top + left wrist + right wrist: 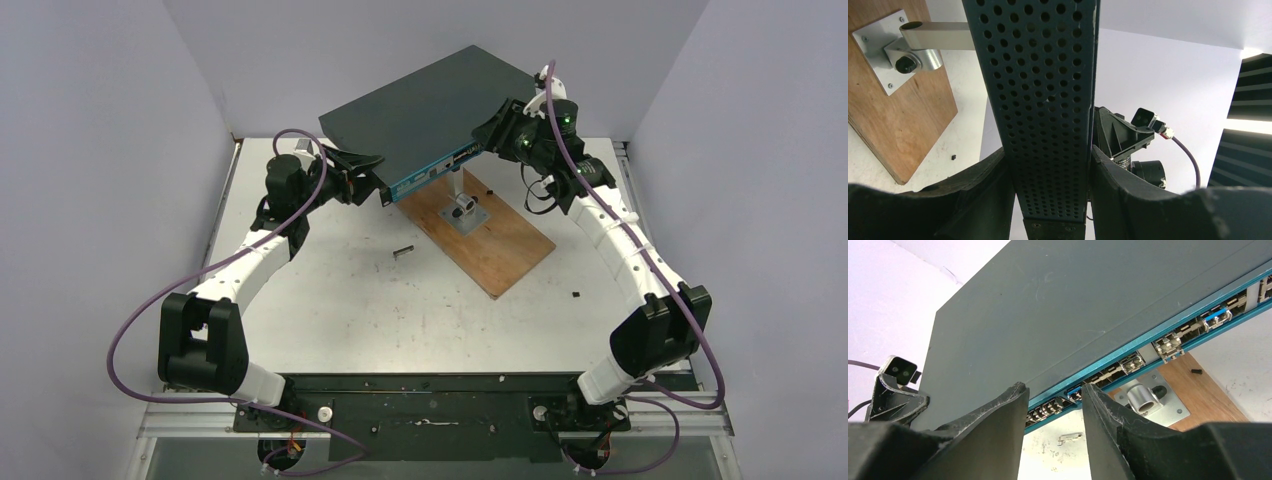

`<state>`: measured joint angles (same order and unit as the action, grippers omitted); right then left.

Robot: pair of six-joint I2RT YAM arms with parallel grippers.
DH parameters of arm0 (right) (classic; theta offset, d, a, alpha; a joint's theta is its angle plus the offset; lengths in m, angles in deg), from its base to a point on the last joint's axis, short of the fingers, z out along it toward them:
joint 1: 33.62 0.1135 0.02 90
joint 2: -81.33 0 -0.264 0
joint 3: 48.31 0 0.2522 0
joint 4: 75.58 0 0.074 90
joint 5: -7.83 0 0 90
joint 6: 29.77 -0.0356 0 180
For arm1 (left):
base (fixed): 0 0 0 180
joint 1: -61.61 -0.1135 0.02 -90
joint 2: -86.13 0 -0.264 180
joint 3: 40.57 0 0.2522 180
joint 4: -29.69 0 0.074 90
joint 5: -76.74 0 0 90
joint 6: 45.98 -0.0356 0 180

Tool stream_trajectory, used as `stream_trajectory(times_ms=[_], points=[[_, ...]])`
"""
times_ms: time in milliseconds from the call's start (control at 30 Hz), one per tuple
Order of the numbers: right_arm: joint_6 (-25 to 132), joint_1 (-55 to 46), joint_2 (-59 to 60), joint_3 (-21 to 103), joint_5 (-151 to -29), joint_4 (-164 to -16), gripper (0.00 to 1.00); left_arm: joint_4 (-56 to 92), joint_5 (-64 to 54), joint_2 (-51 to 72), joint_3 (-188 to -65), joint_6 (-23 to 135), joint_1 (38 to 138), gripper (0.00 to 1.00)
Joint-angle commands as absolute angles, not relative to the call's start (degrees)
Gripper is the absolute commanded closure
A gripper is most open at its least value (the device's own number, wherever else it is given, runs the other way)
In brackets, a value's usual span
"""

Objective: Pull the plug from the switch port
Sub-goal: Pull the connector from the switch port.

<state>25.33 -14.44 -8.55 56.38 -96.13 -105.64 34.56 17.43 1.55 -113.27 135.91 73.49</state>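
Note:
The switch [420, 110] is a flat dark grey box raised on a post, its blue front face [430, 172] towards me. My left gripper [372, 180] is shut on its perforated left end [1043, 75], one finger on each side. My right gripper [490, 128] is open and empty at the switch's right front corner. In the right wrist view its gap [1054, 390] frames the blue face [1108, 360] just beyond the fingertips, without touching. Several plugs sit in the ports: a blue-tabbed one [1074, 392] beside my right finger, silver ones [1168, 346], and another blue-tabbed one [1215, 317].
A brown wooden board [500, 245] lies under the switch with a metal post mount [465, 208] on it. A small metal piece [403, 251] lies loose on the white table, also in the right wrist view [1069, 438]. A tiny black bit [577, 294] lies right of the board.

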Motion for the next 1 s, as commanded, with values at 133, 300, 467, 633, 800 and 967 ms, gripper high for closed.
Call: stream_trajectory(times_ms=[133,300,467,633,800,967], points=[[24.82,-13.59,-8.52,57.11,-97.98,-102.94,0.69,37.5,14.77,-0.88,-116.73,134.76,75.55,1.0],[25.07,-13.66,-7.13,55.52,-98.12,-104.18,0.71,37.59,14.77,-1.14,-116.89,134.73,75.58,1.0],[25.88,-13.66,-5.61,54.05,-96.23,-105.86,0.72,37.7,14.8,-1.12,-116.76,134.85,75.51,1.0],[26.48,-14.51,-4.36,53.91,-91.08,-108.52,0.61,37.79,14.84,-1.14,-116.64,134.85,75.51,1.0],[27.27,-15.42,-3.18,54.52,-89.24,-109.74,0.54,37.87,14.76,-1.03,-116.51,134.81,75.55,1.0],[29.06,-15.6,-2.29,54.76,-89.31,-109.89,0.5,38.01,14.71,-0.9,-116.23,134.92,75.5,1.0]])
